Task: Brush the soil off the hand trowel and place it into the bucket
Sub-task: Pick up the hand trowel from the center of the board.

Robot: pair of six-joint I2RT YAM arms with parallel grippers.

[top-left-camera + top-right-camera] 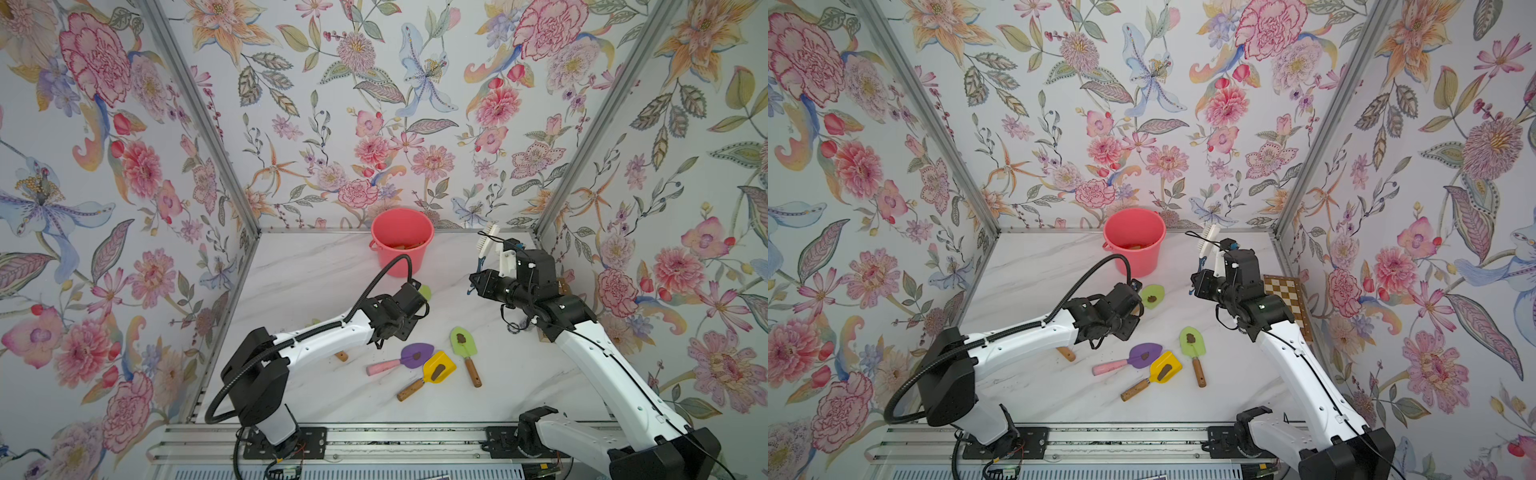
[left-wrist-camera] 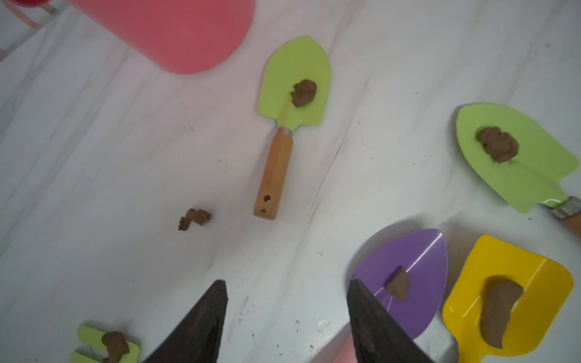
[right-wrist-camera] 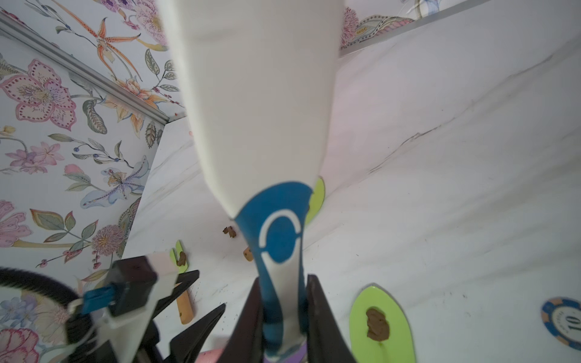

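Left gripper (image 2: pixel 286 283) is closest, so starting there: jaws spread, nothing between them, hanging over bare worktop (image 2: pixel 94 157). Right by it is the purple trowel (image 2: pixel 418 270) with a brown lump of soil (image 2: pixel 398 284) stuck mid-blade. A yellow trowel (image 2: pixel 540 283) just beside it carries a longer smear. Further out there's a green trowel (image 2: pixel 295 69) with a wooden handle and its own lump. Its tip lies near the foot of the bucket (image 1: pixel 417 259), which stands upright at the back of the worktop, about mid-wall. A second green trowel (image 2: pixel 534 163) lies off to the side, also lumpy. One loose lump (image 2: pixel 195 217) sits on the worktop itself. Left arm (image 1: pixel 324 332) stretches low and forward from its base, wrist bent down over the trowels. Right arm (image 1: pixel 602 357) is raised, wrist turned toward the middle. Right gripper (image 3: pixel 283 279) is clamped on the blue-and-white handle of a brush (image 1: pixel 489 243), bristle head up in the air to the right of the bucket.
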